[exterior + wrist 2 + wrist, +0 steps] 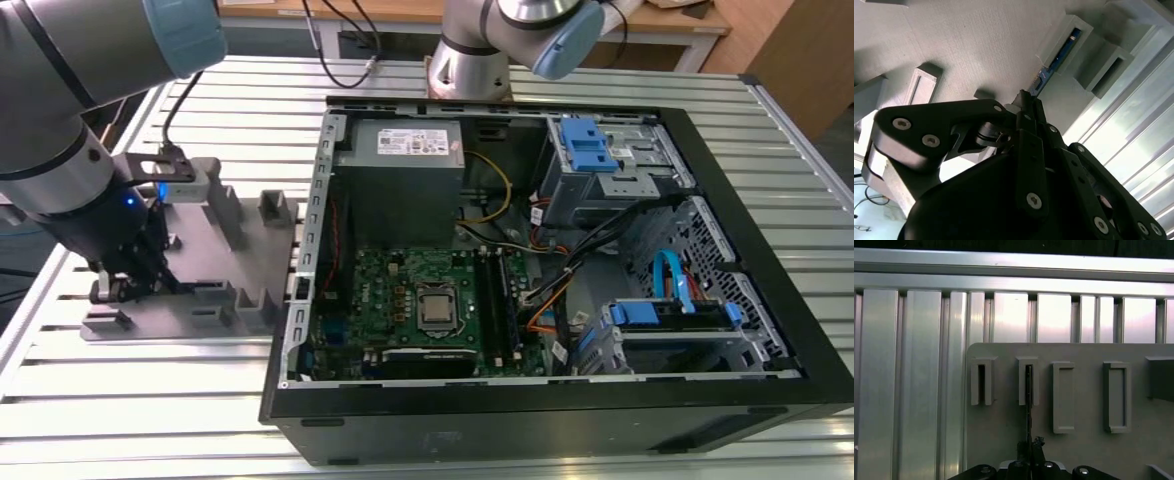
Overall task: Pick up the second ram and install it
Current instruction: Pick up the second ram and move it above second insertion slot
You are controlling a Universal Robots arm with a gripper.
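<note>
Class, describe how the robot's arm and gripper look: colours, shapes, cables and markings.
The arm has silver-grey tubes with pale blue joint caps; its dark wrist carries a blue light and a black cable. The gripper is matt black, built of flat linked bars with silver screw heads.

- The grey slotted block (pixel 1089 450) lies flat on the ribbed metal table (pixel 914 390).
- The second ram (pixel 1028 395), seen edge-on as a thin dark line at the centre of the frame, stands in one raised slot of the block.
- Gripper (pixel 1030 452): the jaws are nearly together, with the ram's edge running between them.
</note>
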